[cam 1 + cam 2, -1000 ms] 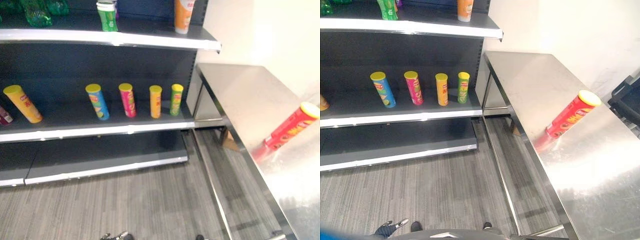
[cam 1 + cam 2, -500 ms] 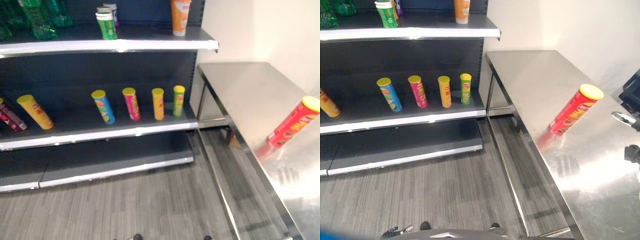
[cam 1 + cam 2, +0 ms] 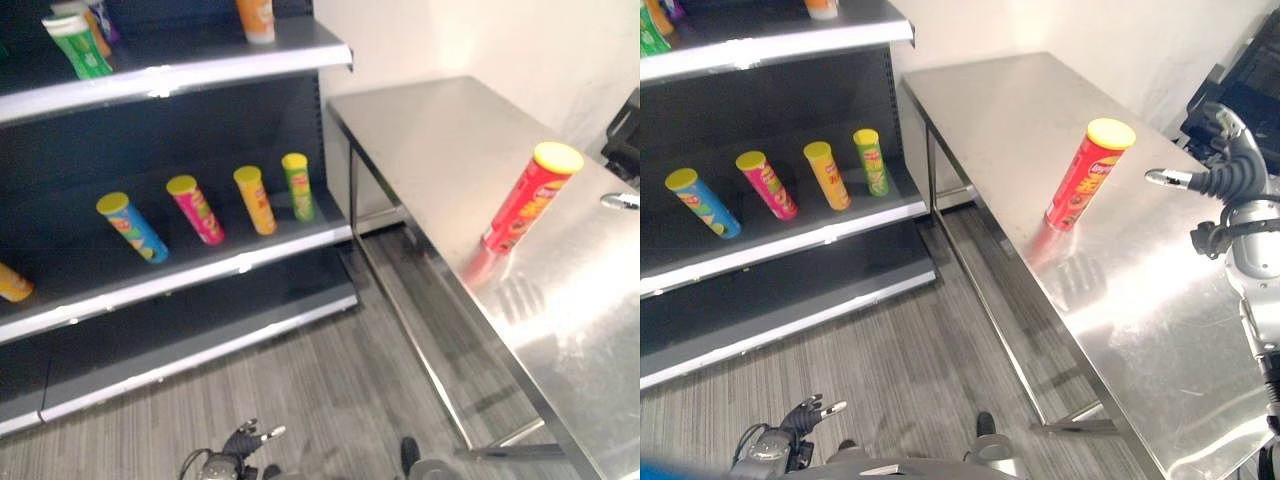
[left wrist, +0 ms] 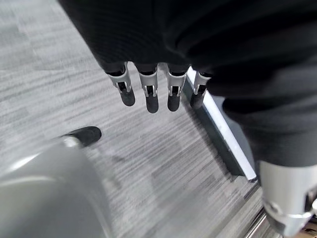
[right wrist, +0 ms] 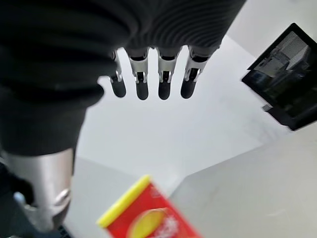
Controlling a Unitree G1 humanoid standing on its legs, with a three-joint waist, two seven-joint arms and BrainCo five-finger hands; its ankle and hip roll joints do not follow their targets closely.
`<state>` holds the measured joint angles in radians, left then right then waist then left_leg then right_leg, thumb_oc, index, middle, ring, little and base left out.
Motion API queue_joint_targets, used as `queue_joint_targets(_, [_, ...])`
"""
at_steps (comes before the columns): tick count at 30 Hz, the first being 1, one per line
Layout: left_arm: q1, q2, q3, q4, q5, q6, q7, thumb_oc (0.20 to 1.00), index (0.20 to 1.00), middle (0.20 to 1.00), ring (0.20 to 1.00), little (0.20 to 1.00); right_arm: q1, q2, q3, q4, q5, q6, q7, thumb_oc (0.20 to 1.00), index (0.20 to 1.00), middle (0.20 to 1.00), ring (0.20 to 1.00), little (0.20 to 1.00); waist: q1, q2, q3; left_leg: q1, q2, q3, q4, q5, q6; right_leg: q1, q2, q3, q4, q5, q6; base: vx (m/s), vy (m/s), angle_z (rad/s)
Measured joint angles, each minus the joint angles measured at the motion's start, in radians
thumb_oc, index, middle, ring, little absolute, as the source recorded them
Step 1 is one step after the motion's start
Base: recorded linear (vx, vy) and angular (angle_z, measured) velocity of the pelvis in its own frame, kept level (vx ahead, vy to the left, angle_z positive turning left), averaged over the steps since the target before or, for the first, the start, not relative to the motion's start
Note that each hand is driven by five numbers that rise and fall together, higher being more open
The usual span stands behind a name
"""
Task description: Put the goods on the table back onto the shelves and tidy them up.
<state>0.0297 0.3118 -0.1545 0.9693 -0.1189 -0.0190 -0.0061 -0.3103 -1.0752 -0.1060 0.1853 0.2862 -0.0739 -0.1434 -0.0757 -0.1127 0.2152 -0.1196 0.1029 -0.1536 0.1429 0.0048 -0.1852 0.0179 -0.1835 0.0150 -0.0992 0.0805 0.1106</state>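
Red can (image 3: 1087, 173) upright, right robot hand (image 3: 1225, 170) beside, relaxed

Table (image 3: 1160, 300) bare around the red can (image 3: 1080, 187) — open on every side. Middle shelf (image 3: 200, 275): several cans (image 3: 210, 205) spaced apart, gaps between — right end free.

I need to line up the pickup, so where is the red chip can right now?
The red chip can stands upright on the steel table, near its front edge, right of the shelves. The right hand hovers beside it, apart.
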Motion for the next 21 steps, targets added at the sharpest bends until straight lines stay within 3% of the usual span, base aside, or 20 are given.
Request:
queue_joint_targets(2, [-0.007, -0.015, 0.001, 0.010, -0.021, 0.002, 0.001, 1.000, 1.000, 1.000, 1.000, 1.000, -0.050, -0.007, 0.015, 0.011, 0.000, -0.005, 0.001, 1.000, 1.000, 1.000, 1.000, 1.000, 0.025, 0.025, 0.010, -0.011, -0.046, -0.041, -0.140, 0.018, 0.024, -0.032, 0.017, 0.016, 0.000, 0.006, 0.013, 0.14, 0.201, -0.67])
queue_joint_targets(3, [-0.004, 0.003, 0.013, 0.039, -0.033, 0.004, 0.003, 1.000, 1.000, 1.000, 1.000, 1.000, -0.060, 0.028, 0.054, 0.018, 0.001, -0.004, 0.002, 1.000, 1.000, 1.000, 1.000, 1.000, 0.052, -0.003, 0.025, 0.019, -0.070, -0.045, -0.148, 0.055, 0.063, -0.042, 0.009, 0.062, -0.005, -0.003, 0.014, 0.10, 0.171, -0.62])
queue_joint_targets(4, [-0.002, 0.010, 0.015, 0.069, -0.033, 0.005, 0.003, 1.000, 1.000, 1.000, 1.000, 1.000, -0.061, 0.038, 0.084, 0.017, 0.001, -0.004, 0.013, 1.000, 1.000, 1.000, 1.000, 1.000, 0.056, -0.020, 0.023, 0.019, -0.084, -0.015, -0.140, 0.050, 0.072, -0.045, 0.001, 0.082, -0.006, -0.015, 0.010, 0.16, 0.308, -0.67])
queue_joint_targets(6, [0.016, 0.014, 0.016, 0.079, -0.033, 0.012, 0.004, 1.000, 1.000, 1.000, 1.000, 1.000, -0.057, 0.061, 0.087, 0.014, 0.001, -0.007, 0.021, 1.000, 1.000, 1.000, 1.000, 1.000, 0.060, -0.010, 0.032, 0.036, -0.068, 0.019, -0.146, 0.051, 0.098, -0.029, 0.005, 0.036, -0.003, -0.023, 0.046, 0.16, 0.351, -0.37])
queue_joint_targets(7, [0.018, 0.026, -0.003, 0.090, -0.032, 0.006, 0.004, 1.000, 1.000, 1.000, 1.000, 1.000, -0.059, 0.066, 0.086, 0.014, 0.000, -0.003, 0.022, 1.000, 1.000, 1.000, 1.000, 1.000, 0.057, -0.016, 0.030, 0.046, -0.084, 0.033, -0.141, 0.042, 0.112, -0.029, 0.017, 0.022, 0.018, -0.013, 0.032, 0.10, 0.256, -0.74])
queue_joint_targets(8, [0.036, 0.030, 0.000, 0.137, -0.025, 0.008, 0.006, 1.000, 1.000, 1.000, 1.000, 1.000, -0.102, 0.115, 0.097, 0.019, -0.001, -0.003, 0.022, 1.000, 1.000, 1.000, 1.000, 1.000, 0.066, -0.031, 0.020, 0.091, -0.105, 0.104, -0.159, 0.034, 0.130, -0.036, -0.001, 0.062, 0.050, -0.017, 0.028, 0.08, 0.217, -0.94])
queue_joint_targets(9, [0.050, 0.033, 0.001, 0.135, -0.025, 0.008, 0.007, 1.000, 1.000, 1.000, 1.000, 1.000, -0.106, 0.112, 0.118, 0.015, -0.001, -0.003, 0.024, 1.000, 1.000, 1.000, 1.000, 1.000, 0.067, -0.027, 0.019, 0.103, -0.107, 0.135, -0.164, 0.027, 0.139, -0.035, -0.015, 0.080, 0.045, -0.025, 0.036, 0.07, 0.186, -1.03])
queue_joint_targets(11, [0.058, 0.042, 0.007, 0.118, -0.024, 0.007, 0.013, 1.000, 1.000, 1.000, 1.000, 1.000, -0.103, 0.110, 0.125, 0.016, -0.002, 0.001, 0.025, 1.000, 1.000, 1.000, 1.000, 1.000, 0.062, -0.019, 0.011, 0.106, -0.112, 0.160, -0.177, 0.026, 0.144, -0.036, -0.030, 0.069, 0.015, -0.036, 0.050, 0.05, 0.148, -0.55])
queue_joint_targets(13, [0.064, 0.059, 0.030, 0.101, -0.025, 0.004, 0.020, 1.000, 1.000, 1.000, 1.000, 1.000, -0.105, 0.112, 0.146, 0.019, -0.004, 0.005, 0.024, 1.000, 1.000, 1.000, 1.000, 1.000, 0.068, -0.025, 0.007, 0.117, -0.118, 0.201, -0.188, 0.027, 0.149, -0.061, -0.037, 0.051, 0.035, 0.034, 0.045, 0.02, 0.077, -0.46])
queue_joint_targets(14, [0.065, 0.061, 0.037, 0.092, -0.025, 0.004, 0.023, 1.000, 1.000, 1.000, 1.000, 1.000, -0.103, 0.113, 0.158, 0.020, -0.014, 0.006, 0.023, 1.000, 1.000, 1.000, 1.000, 1.000, 0.069, -0.022, 0.005, 0.128, -0.106, 0.209, -0.196, 0.026, 0.149, -0.060, -0.031, 0.026, 0.035, 0.052, 0.063, 0.02, 0.053, -0.51])
queue_joint_targets(15, [0.069, 0.065, 0.056, 0.069, -0.025, 0.000, 0.025, 1.000, 1.000, 1.000, 1.000, 1.000, -0.100, 0.113, 0.163, 0.021, -0.035, 0.010, 0.023, 1.000, 1.000, 1.000, 1.000, 1.000, 0.076, -0.020, 0.003, 0.145, -0.093, 0.225, -0.210, 0.025, 0.147, -0.060, -0.020, -0.031, 0.031, 0.062, 0.055, 0.04, 0.046, -0.35])
queue_joint_targets(21, [0.078, 0.060, 0.063, 0.057, -0.022, -0.005, 0.030, 1.000, 1.000, 1.000, 1.000, 1.000, -0.097, 0.110, 0.148, 0.026, -0.093, 0.018, 0.013, 1.000, 1.000, 1.000, 1.000, 1.000, 0.052, -0.006, -0.043, 0.169, -0.064, 0.205, -0.232, 0.029, 0.124, -0.021, 0.012, -0.064, 0.003, 0.053, 0.042, 0.04, 0.016, 0.04])
